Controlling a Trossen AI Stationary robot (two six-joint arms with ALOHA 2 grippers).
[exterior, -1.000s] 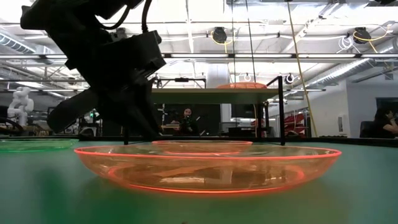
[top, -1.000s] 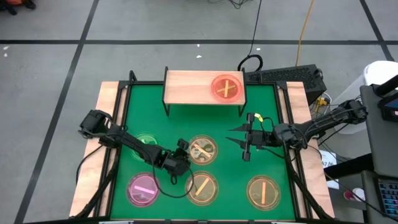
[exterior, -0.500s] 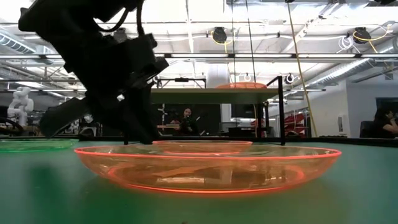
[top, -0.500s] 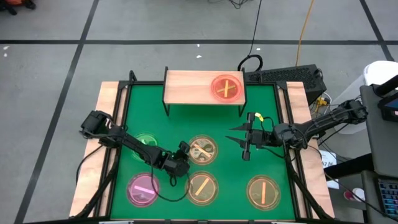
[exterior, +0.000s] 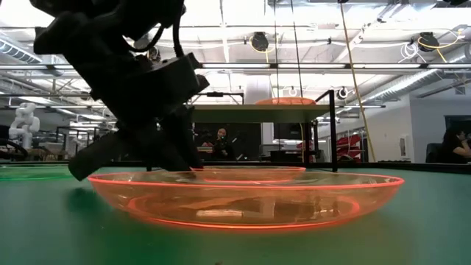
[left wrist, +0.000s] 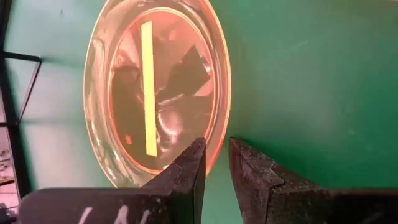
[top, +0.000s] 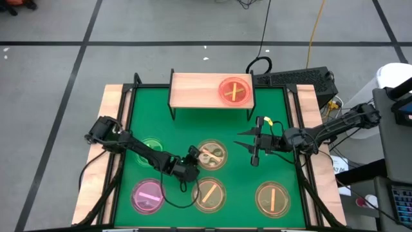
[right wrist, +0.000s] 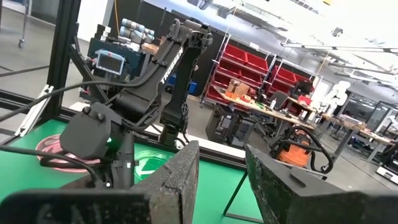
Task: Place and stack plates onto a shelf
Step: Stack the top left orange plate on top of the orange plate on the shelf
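Observation:
My left gripper (top: 190, 171) is low over the green mat, at the left rim of the far-middle amber plate (top: 209, 193), which carries a yellow stripe (left wrist: 147, 87). The plate lies flat on the mat (exterior: 246, 199). My right gripper (top: 253, 149) is open and hovers right of that amber plate. The wooden shelf (top: 193, 90) stands at the far edge, with a pink-orange cross plate (top: 234, 91) on its right end. A green plate (top: 151, 147), a pink plate (top: 148, 195) and two more amber stripe plates (top: 272, 197) lie on the mat. My left gripper (left wrist: 217, 146) is part open at the striped amber plate's rim (left wrist: 219, 132), on the side toward the table's left. One finger (left wrist: 193, 165) is inside the rim and the other (left wrist: 249, 171) outside it. The fingers slant down from the left. The plate's underside rests on the mat.
The left arm reaches over the green plate. Black rails (top: 124, 129) and wooden side boards (top: 106, 129) border the mat. The far half of the mat, in front of the shelf (top: 206, 129), is bare. Cables and a keyboard (top: 290, 78) lie beyond the right far corner.
My left gripper has come down and moved a little toward the table's right, onto the striped amber plate's rim, tipping as it went. The plate has stayed where it was. My right arm has kept still.

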